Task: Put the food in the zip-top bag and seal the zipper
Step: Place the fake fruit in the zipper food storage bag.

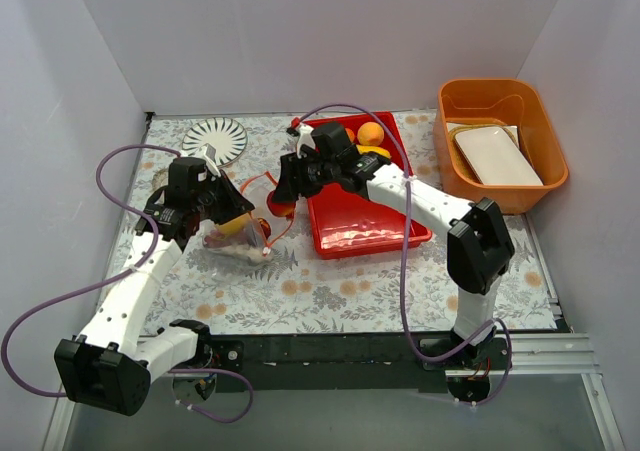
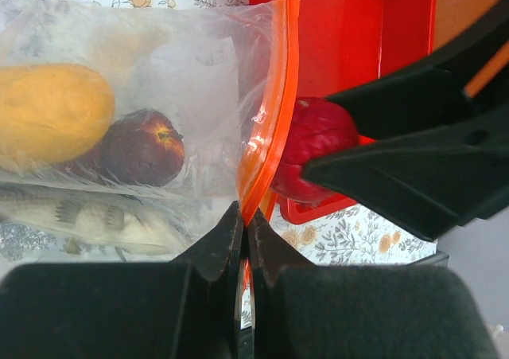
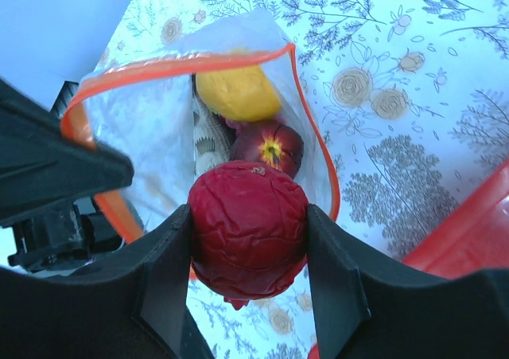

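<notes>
The clear zip-top bag (image 1: 235,239) lies on the flowered mat, its mouth facing right. My left gripper (image 2: 245,212) is shut on the orange-red zipper strip (image 2: 274,104) and holds the mouth open. Inside are a yellow-orange fruit (image 2: 48,112), a dark plum (image 2: 143,146) and a silver fish (image 2: 95,220). My right gripper (image 3: 248,216) is shut on a wrinkled red fruit (image 3: 248,236) right at the bag's open mouth (image 3: 183,64). In the top view the right gripper (image 1: 283,203) is just right of the bag and the left gripper (image 1: 225,209) is at its upper edge.
A red tray (image 1: 365,226) lies right of the bag with an orange fruit (image 1: 371,132) and a yellow fruit (image 1: 372,152) at its far end. An orange bin (image 1: 530,186) with a white dish (image 1: 497,156) stands at the right. A white plate (image 1: 215,139) is far left.
</notes>
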Controlling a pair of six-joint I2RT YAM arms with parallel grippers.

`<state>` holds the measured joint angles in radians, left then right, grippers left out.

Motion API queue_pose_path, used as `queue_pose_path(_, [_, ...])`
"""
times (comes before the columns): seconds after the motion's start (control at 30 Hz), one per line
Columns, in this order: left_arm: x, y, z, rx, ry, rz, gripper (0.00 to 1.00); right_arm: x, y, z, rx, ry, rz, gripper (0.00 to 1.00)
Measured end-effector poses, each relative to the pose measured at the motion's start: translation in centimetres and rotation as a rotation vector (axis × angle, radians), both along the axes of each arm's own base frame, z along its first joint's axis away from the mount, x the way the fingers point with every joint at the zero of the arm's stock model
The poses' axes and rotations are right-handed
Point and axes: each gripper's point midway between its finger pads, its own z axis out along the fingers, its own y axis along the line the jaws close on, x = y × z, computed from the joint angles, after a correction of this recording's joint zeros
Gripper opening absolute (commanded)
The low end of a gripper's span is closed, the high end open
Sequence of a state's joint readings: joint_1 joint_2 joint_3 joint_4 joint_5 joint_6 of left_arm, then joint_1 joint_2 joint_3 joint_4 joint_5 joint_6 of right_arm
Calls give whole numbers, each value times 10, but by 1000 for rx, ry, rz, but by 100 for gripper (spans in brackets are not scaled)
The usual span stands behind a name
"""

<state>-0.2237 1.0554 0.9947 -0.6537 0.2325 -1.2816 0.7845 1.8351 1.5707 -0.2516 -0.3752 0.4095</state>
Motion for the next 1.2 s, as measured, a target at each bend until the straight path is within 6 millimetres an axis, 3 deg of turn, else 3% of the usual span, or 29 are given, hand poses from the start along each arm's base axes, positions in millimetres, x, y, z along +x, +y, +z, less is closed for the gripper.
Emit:
queue_pose_path(0.17, [0,0,4,0,-1,0,0,1,23,-16,-10,26,33,42])
queue_pose_path(0.27, [1,0,8,-3,-9,0,0,7,44,-15,-6,29,68,59])
queue_pose_path(0.3, [2,0,9,-3,-10,0,0,11,53,-11,0,16,82,69])
queue_pose_path(0.37, [1,0,10,-2,-10,1,0,15,61,-7,11,-7,95,73])
queue_pose_path(0.43, [2,0,10,-1,-12,3,0,11,62,-5,12,-17,110,80])
queue_pose_path(0.7, [2,1,10,2,-13,7,0,6,48,-3,-13,-46,99,83])
queue_pose_path(0.87, [2,2,10,4,-13,10,0,13,27,10,-49,-118,23,83])
queue_pose_path(0.97, [3,2,10,6,-14,13,0,23,5,22,-72,-162,-60,84])
queue_pose_path(1.2, [2,3,12,8,-22,18,0,88,-72,36,-157,-222,-395,87])
